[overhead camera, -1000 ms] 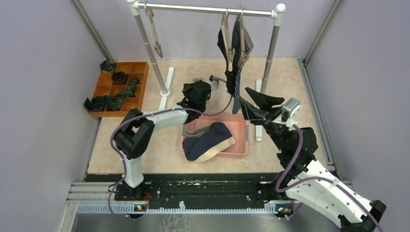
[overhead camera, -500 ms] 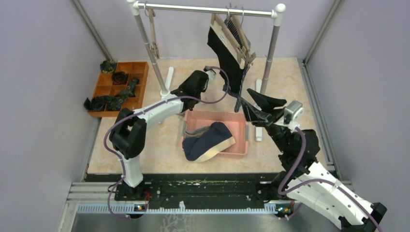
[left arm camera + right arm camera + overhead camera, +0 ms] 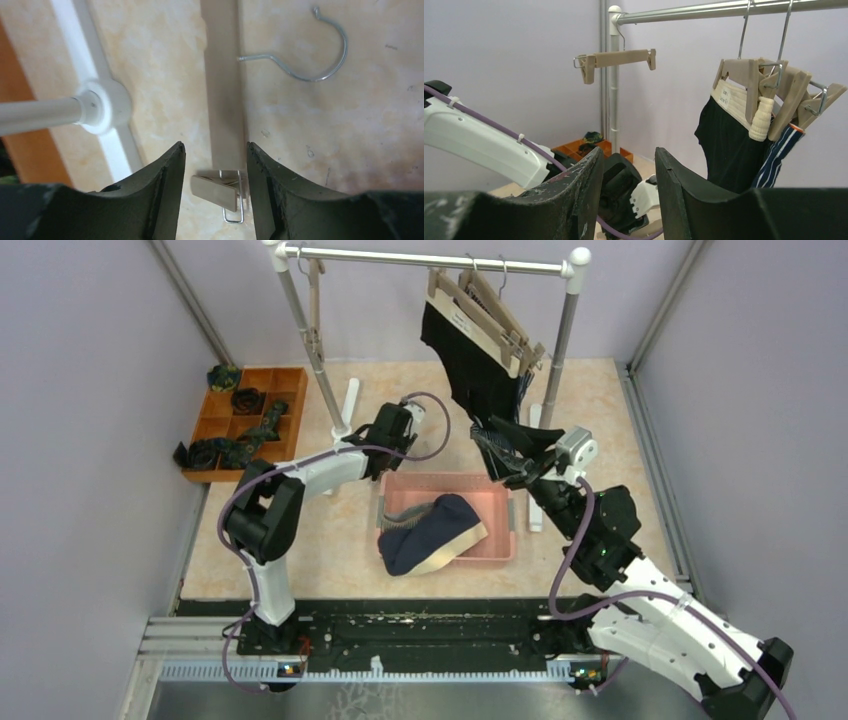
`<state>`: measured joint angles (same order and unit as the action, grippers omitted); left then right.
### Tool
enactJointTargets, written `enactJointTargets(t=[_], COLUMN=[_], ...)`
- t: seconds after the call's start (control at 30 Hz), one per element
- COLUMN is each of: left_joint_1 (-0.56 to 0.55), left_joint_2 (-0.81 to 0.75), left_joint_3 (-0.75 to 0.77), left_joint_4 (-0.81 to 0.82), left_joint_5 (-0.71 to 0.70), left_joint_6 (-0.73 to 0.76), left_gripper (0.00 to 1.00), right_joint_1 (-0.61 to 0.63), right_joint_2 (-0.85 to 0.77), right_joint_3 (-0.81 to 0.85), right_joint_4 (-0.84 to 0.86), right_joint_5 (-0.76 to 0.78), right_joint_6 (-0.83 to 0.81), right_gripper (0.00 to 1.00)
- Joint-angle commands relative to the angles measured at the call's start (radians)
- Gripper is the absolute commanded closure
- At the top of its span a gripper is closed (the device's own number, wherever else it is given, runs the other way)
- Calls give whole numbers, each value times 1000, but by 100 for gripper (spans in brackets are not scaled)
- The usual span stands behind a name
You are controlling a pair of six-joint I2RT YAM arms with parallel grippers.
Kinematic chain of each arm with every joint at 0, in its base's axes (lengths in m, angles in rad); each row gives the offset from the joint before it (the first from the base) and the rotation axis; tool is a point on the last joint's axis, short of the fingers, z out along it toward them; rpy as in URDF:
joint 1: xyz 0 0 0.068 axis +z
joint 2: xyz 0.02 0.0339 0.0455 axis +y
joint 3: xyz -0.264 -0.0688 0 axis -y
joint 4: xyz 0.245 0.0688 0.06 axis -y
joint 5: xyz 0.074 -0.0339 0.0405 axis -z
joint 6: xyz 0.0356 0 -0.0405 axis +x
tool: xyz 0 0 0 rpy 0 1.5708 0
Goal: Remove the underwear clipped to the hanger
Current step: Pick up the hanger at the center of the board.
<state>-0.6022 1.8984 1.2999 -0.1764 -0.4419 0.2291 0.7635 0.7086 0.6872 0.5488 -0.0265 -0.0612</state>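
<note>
Underwear (image 3: 462, 362), black and navy-striped, hangs clipped to hangers (image 3: 487, 318) at the rack's (image 3: 400, 257) right end; a navy pair (image 3: 435, 530) lies in the pink basket (image 3: 480, 502) on the counter (image 3: 600, 410). The right fingers (image 3: 574, 197) stand half open and empty near the hanging cloth; the left fingers (image 3: 160, 195), likewise parted and empty, sit over a bare hanger (image 3: 223, 100) lying flat.

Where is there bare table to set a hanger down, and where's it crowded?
Bare table left of the pink basin toward the near edge, and far right beyond the rack's right post. Crowded: between the left gripper and right gripper under the hanging black underwear, and the orange tray.
</note>
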Motion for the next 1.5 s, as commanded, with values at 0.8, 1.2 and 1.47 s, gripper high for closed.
enactJointTargets(t=[0.8, 1.2, 1.47], left_joint_1=[80, 104, 131], left_joint_2=[103, 196, 114], left_joint_3=[-28, 36, 0], left_joint_4=[-9, -28, 1], left_joint_5=[155, 207, 275], left_joint_6=[-255, -279, -305], left_gripper=[46, 93, 100], right_joint_1=[10, 10, 10], right_joint_2=[151, 145, 156], right_joint_3=[127, 117, 113], right_joint_4=[62, 53, 67], right_joint_5=[-24, 16, 22], right_joint_6=[18, -5, -9], right_gripper=[57, 56, 54])
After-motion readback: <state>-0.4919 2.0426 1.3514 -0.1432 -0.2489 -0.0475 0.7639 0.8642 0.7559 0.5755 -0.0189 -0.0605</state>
